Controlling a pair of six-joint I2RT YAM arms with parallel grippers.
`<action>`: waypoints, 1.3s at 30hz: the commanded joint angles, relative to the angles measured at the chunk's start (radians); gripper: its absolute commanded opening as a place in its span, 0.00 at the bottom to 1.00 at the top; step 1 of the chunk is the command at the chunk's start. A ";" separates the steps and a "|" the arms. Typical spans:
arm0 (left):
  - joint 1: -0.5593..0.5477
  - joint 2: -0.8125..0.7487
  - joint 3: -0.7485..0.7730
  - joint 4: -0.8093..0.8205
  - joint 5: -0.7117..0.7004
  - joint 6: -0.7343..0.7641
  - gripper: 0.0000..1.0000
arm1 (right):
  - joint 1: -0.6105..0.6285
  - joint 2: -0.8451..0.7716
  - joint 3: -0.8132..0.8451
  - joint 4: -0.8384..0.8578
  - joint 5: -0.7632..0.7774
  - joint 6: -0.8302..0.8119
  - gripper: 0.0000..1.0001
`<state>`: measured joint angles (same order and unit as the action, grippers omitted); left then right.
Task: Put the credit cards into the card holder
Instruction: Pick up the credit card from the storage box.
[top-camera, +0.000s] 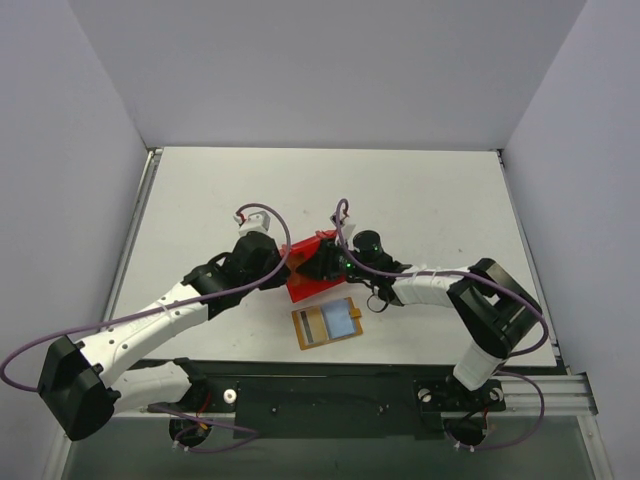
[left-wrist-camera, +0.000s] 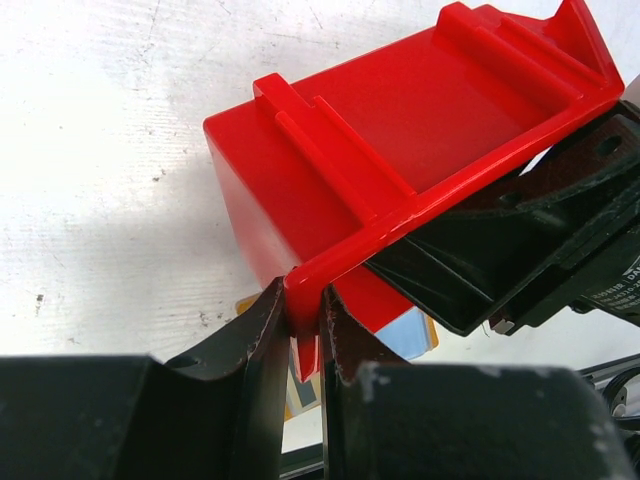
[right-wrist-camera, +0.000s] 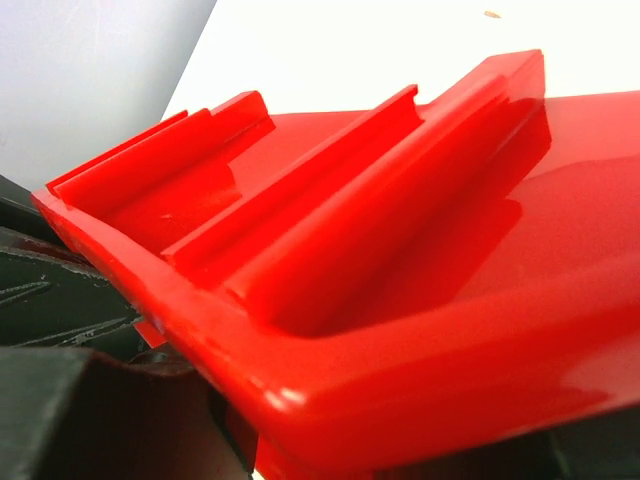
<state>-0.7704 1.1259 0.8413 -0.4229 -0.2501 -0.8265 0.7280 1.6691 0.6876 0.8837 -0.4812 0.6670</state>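
Observation:
A red plastic bin (top-camera: 312, 272) hangs tilted between both arms, just above the table. My left gripper (left-wrist-camera: 303, 300) is shut on a corner of the bin's rim (left-wrist-camera: 330, 262), seen from above at the bin's left side (top-camera: 283, 268). My right gripper (top-camera: 332, 262) is at the bin's right side, its black fingers reaching into the bin's open mouth. The red bin (right-wrist-camera: 400, 300) fills the right wrist view and covers those jaws. The card holder (top-camera: 328, 323) lies open on the table below the bin, its blue panel (left-wrist-camera: 412, 338) showing. The credit cards are hidden.
The table's near edge and the black rail (top-camera: 330, 400) with the arm bases run just below the card holder. Purple cables (top-camera: 345, 225) loop over both wrists. Grey walls stand at the left, back and right of the white table (top-camera: 420, 190).

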 joint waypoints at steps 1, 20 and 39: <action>0.006 -0.034 0.013 0.240 0.054 -0.051 0.00 | 0.017 0.020 -0.005 0.104 -0.137 0.026 0.29; 0.025 -0.029 0.001 0.233 0.049 -0.062 0.00 | 0.017 -0.032 -0.016 -0.008 -0.066 -0.027 0.00; 0.321 0.141 0.077 0.124 0.153 -0.022 0.00 | -0.016 -0.381 0.021 -0.376 0.116 -0.164 0.00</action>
<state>-0.5312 1.2484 0.8566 -0.3550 -0.1623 -0.8730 0.7330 1.3373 0.6762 0.5648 -0.3866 0.4927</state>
